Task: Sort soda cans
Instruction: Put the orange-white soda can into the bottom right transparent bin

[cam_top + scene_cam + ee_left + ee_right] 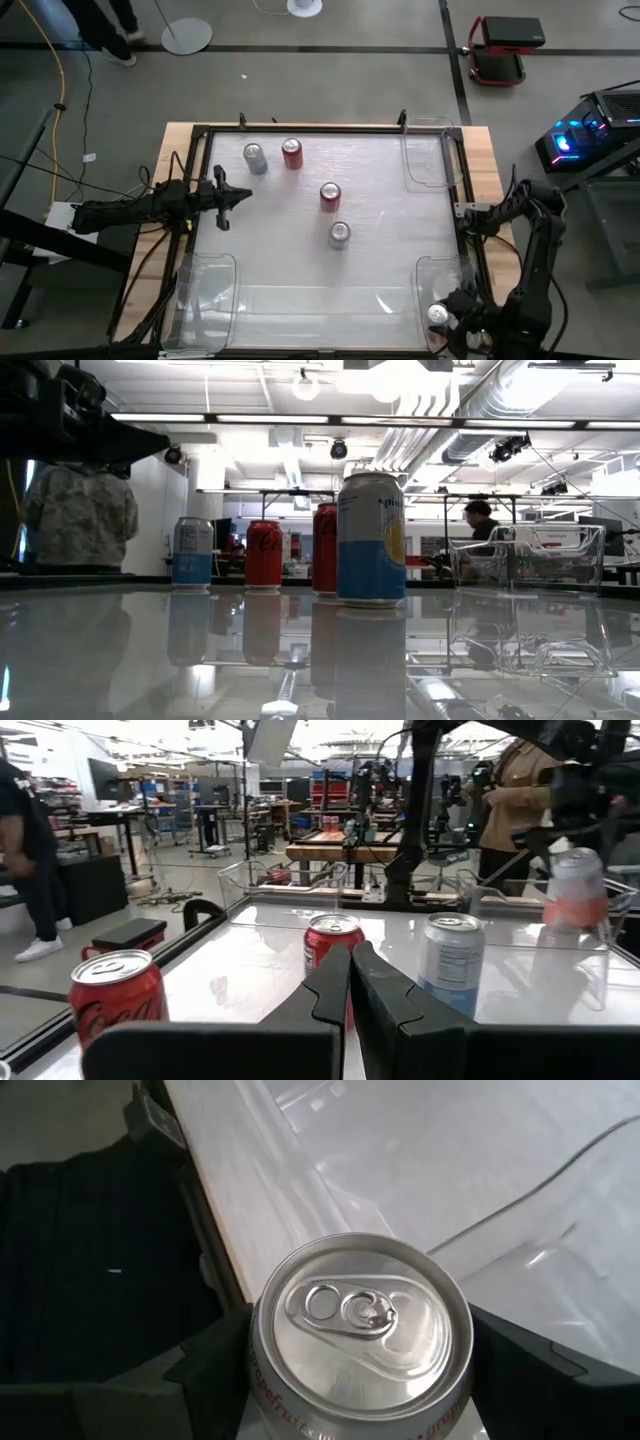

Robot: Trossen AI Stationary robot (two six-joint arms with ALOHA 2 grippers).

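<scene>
Four soda cans stand upright on the clear tabletop: a silver-blue can (256, 157), a red can (291, 153), a second red can (330, 196) and a silver can (339, 234). A fifth, silver can with red lettering (365, 1320) sits between the fingers of my right gripper (440, 316), over the near right bin (425, 275). It also shows in the left wrist view as a silver-pink can (576, 885). My left gripper (226, 196) is shut and level at the table's left side, pointing toward the cans, touching nothing. My right gripper pinches the silver can between its two fingers, one on each side of the wall (260, 1375) just under the top rim. The fingers (205, 1355) slant down from above. The can stays upright, top up. Whether its base rests in the bin cannot be told.
Clear plastic bins sit at three corners: far right (430, 150), near left (205, 300) and near right. A black frame (300, 129) runs round the tabletop. People stand in the room beyond the table.
</scene>
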